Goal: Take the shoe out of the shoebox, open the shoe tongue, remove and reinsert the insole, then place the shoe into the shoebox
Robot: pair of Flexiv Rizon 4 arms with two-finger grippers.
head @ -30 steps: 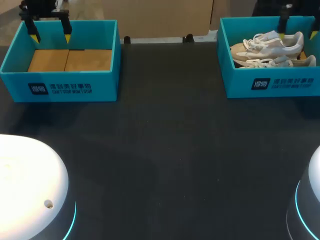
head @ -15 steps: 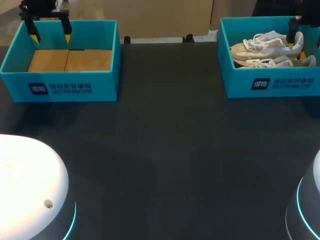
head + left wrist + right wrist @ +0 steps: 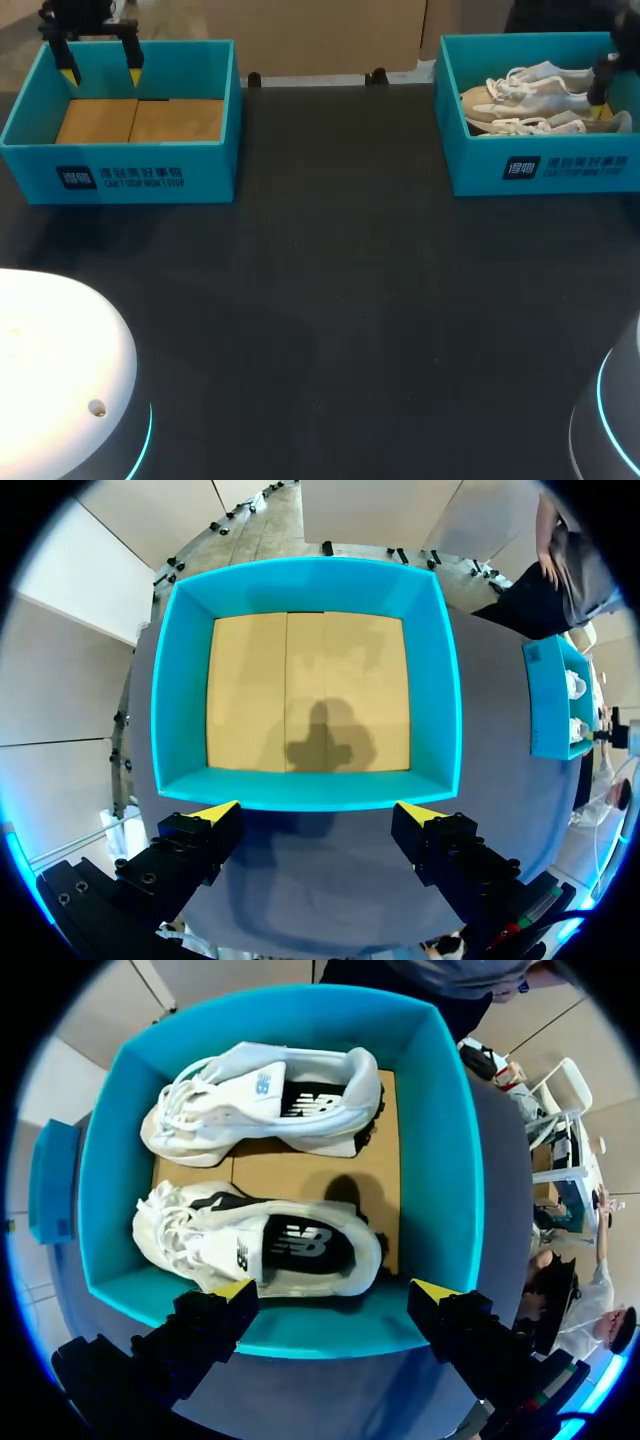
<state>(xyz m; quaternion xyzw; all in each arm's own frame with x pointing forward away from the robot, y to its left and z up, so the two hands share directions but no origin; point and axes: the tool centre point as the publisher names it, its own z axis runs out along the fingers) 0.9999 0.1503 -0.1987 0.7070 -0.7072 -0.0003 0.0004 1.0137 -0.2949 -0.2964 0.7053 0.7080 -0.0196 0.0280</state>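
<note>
Right claw lower over printed shoebox

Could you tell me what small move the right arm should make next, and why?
Probably lower the right gripper onto the nearer shoe: it is open and hovers above the shoebox, both shoes lie inside, and that shoe sits just ahead of it.

Left claw above cardboard-floored shoebox, white shoes in right shoebox
</note>
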